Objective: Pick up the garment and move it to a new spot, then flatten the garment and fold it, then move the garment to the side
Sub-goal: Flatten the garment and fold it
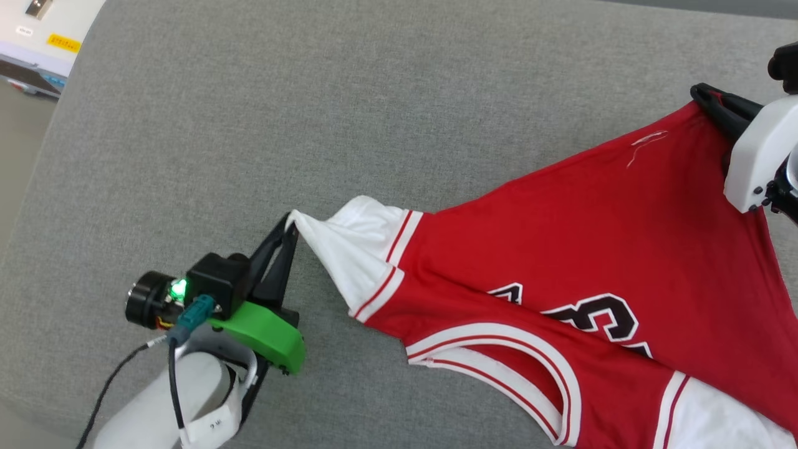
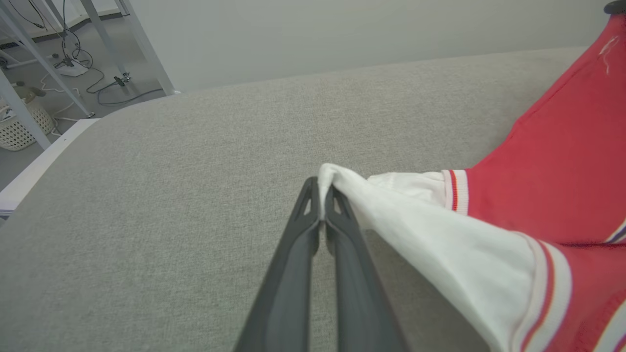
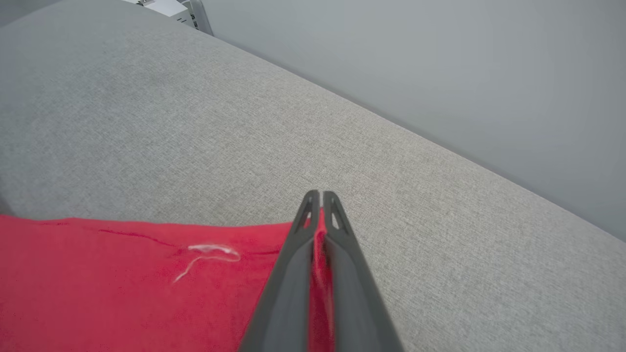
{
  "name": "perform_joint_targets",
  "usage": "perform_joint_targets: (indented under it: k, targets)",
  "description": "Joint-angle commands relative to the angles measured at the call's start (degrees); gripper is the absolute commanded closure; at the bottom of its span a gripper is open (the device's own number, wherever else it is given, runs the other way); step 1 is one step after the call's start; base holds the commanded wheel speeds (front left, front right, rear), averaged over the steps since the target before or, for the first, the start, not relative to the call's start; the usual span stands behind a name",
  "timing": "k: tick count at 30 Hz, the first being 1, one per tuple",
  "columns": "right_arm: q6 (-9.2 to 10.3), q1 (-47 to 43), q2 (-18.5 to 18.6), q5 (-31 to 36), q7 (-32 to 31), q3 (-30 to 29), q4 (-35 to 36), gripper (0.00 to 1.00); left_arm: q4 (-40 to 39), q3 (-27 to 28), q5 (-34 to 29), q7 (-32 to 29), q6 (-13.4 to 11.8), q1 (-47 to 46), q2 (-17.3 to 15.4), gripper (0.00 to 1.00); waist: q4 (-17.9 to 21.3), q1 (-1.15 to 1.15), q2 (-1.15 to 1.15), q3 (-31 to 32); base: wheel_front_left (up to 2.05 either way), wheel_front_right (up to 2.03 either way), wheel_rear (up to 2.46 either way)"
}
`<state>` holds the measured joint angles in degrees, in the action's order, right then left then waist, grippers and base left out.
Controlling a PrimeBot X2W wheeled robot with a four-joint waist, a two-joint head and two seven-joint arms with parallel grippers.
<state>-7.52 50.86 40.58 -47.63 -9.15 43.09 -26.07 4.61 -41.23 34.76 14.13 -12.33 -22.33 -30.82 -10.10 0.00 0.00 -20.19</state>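
**Shirt pinched at both ends**

The shirt (image 1: 592, 249) stretches across the right half of the grey cushion (image 1: 312, 93). The left gripper (image 1: 289, 222) is closed on a white sleeve tip near the cushion's middle. The right gripper (image 1: 699, 93) is clamped on a red corner towards the right edge.

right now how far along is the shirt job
Done: both grips are made. The left gripper is shut on the tip of a white sleeve, the right gripper on a red edge of the garment. In hand: the cloth is stretched between them over the grey cushion. Left: it is creased and bunched, so flattening, folding and moving it aside are not yet done.
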Motion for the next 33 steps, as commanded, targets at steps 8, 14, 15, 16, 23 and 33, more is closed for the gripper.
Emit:
perform_joint_targets:
  k: [8, 14, 15, 16, 23, 33]
  targets:
    - [0.03, -5.1, 1.49, 1.2, 6.25, -4.92, 7.86, 1.0, -4.31, 4.31, -1.04, -0.31, -0.14, -7.66, -4.09, 1.0, 4.67, 0.0, 0.0, 6.88, 0.0, 0.0, 0.0]
    - [0.03, -6.29, 1.51, 3.86, 5.06, -15.7, 15.57, 1.0, -9.15, 6.36, -3.27, -4.54, 1.4, -18.71, -6.81, 1.0, 6.72, 0.0, 0.0, 6.5, 0.0, 0.0, 0.0]
    - [0.03, -6.06, 1.44, 4.38, 4.49, -16.9, 16.35, 1.0, -9.42, 6.51, -3.38, -5.12, 1.96, -20.65, -6.72, 1.0, 6.81, 0.0, 0.0, 5.93, 0.0, 0.0, 0.0]
    - [0.03, -5.57, 1.28, 5.11, 3.71, -18.35, 17.26, 1.0, -9.51, 6.73, -3.45, -5.89, 2.74, -23.2, -6.57, 1.0, 6.97, 0.0, 0.0, 5.06, 0.0, 0.0, 0.0]
    - [0.03, 2.99, -0.74, 10.21, -2.02, -24.41, 20.68, 1.0, -4.81, 8.0, -4.4, -8.86, 8.52, -41.95, -4.19, 1.0, 7.85, 0.0, 0.0, -2.56, 0.0, 0.0, 0.0]
    - [0.03, 28.19, -5.13, 18.47, -5.42, -25.44, 13.24, 1.0, 8.23, 9.74, -7.25, -9.3, 14.9, -70.17, 0.52, 1.0, 8.09, 0.0, 0.0, -12.42, 0.0, 0.0, 0.0]
